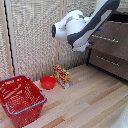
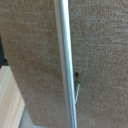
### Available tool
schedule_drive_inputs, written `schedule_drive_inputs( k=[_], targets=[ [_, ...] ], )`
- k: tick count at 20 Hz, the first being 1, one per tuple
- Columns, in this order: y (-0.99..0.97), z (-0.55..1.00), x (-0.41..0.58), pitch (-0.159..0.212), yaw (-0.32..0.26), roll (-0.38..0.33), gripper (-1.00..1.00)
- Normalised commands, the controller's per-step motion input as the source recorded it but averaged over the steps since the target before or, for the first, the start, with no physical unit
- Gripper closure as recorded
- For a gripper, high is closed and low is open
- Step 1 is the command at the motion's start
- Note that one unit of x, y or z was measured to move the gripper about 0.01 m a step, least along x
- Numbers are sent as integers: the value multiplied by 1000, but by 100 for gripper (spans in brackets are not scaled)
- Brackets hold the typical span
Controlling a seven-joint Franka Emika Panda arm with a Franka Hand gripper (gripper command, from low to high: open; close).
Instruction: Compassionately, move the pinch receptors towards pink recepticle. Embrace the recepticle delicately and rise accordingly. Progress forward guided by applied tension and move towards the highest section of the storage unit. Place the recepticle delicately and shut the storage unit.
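The white arm reaches in from the exterior view's upper right, and its wrist hangs in the air beside the dark brown storage unit (image 1: 111, 52). My gripper (image 1: 87, 46) shows only as a white lump with a bit of blue at its end, so how its jaws stand is unclear. No fingers appear in the wrist view. The pink recepticle is out of view in both frames. The arm crosses in front of the highest section (image 1: 112, 36), whose slim silver handle shows, and I cannot tell whether that drawer is pulled out.
A big red wire basket (image 1: 20, 97) stands at the exterior view's lower left. A shallow red bowl (image 1: 48, 82) and a colourful packet (image 1: 61, 76) sit on the wooden surface (image 1: 85, 105). A woven screen (image 1: 35, 40) backs the scene. The wrist view shows the storage unit's drawer front and a slim silver handle.
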Motion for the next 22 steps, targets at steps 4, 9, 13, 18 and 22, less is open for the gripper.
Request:
schedule_drive_inputs(
  k=[4, 9, 13, 18, 22],
  targets=[
    [-512, 200, 0, -20, 146, -107, -100],
    [-351, 6, 52, 38, 213, -3, 100],
    [-190, -9, 0, 8, 63, 0, 100],
    [-68, 0, 0, -9, 7, -8, 100],
    [-3, 88, 21, -3, 0, -43, 100]
  ],
)
